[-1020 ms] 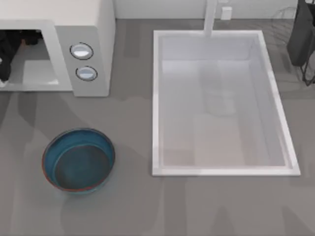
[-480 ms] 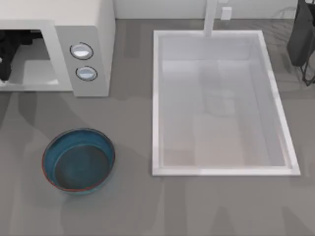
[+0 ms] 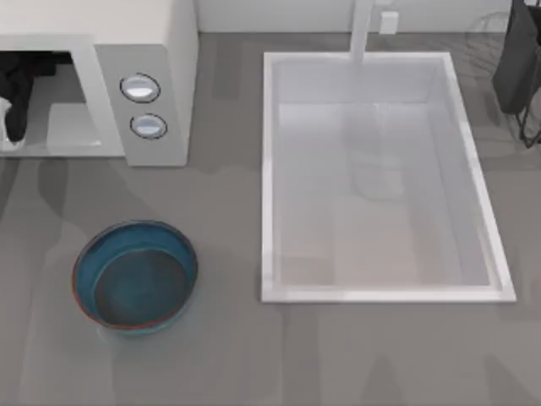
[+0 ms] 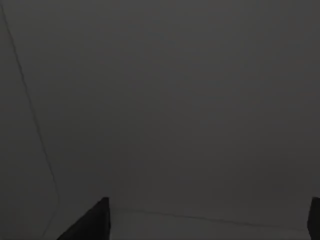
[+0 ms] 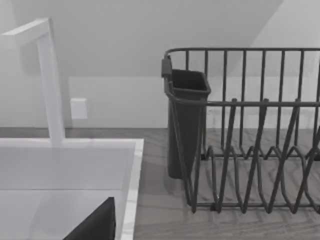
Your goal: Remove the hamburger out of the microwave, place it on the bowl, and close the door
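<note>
Bowl (image 3: 135, 275) comes nearest: the round teal one sits empty on the grey tabletop (image 3: 228, 355), at the left of the top view and well apart from the white sink (image 3: 266, 178) to its right. Behind the bowl stands the microwave (image 3: 144, 51), its 2 silver dials (image 3: 140, 88) facing up and its cavity (image 3: 72, 127) standing open, so the door has not yet been closed.

The left gripper (image 3: 15, 89) is inside the cavity's left end. Over the last second its dark shape has shifted along that end, and a small pale patch (image 3: 13, 127) now shows at its near tip where none showed before. That patch may be the hamburger, which would place it in the cavity's left end, though I cannot tell for sure. The left wrist view is dark. Whether this gripper is spread or pinching something I cannot tell.

If the patch is the hamburger, I judge the pickup to be under way, with the carry to the bowl and the closing of the door both left to do.

Farthest off, the right arm (image 3: 517, 59) is parked at the far right beside a dark wire dish rack (image 5: 250, 150). I cannot tell its gripper's state either.
</note>
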Tool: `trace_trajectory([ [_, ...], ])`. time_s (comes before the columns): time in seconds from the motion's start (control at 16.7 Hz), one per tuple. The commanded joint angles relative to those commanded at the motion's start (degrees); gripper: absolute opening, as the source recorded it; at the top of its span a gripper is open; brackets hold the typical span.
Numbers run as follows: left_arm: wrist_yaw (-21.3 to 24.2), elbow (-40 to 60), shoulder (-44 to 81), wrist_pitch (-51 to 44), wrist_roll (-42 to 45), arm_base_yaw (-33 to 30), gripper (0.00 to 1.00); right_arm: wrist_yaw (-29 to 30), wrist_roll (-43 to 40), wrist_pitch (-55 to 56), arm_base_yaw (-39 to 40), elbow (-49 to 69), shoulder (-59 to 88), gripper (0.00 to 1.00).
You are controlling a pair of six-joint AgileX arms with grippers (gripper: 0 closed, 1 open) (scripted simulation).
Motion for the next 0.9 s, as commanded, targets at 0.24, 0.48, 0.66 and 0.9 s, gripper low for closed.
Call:
trace_trajectory([
  [0.24,0.97,-13.28,-5.45,7.66,0.32,1.07,0.0,0.0,0.0,0.0,0.0,0.0,0.0,1.0],
  [0.48,2.25,-32.2,-12.61,17.7,0.73,2.48,0.0,0.0,0.0,0.0,0.0,0.0,0.0,1.0],
  [0.66,3.19,-45.27,-17.59,25.11,1.04,3.52,0.0,0.0,0.0,0.0,0.0,0.0,0.0,1.0],
  [0.9,4.06,-55.37,-22.38,31.9,1.33,4.47,0.0,0.0,0.0,0.0,0.0,0.0,0.0,1.0],
])
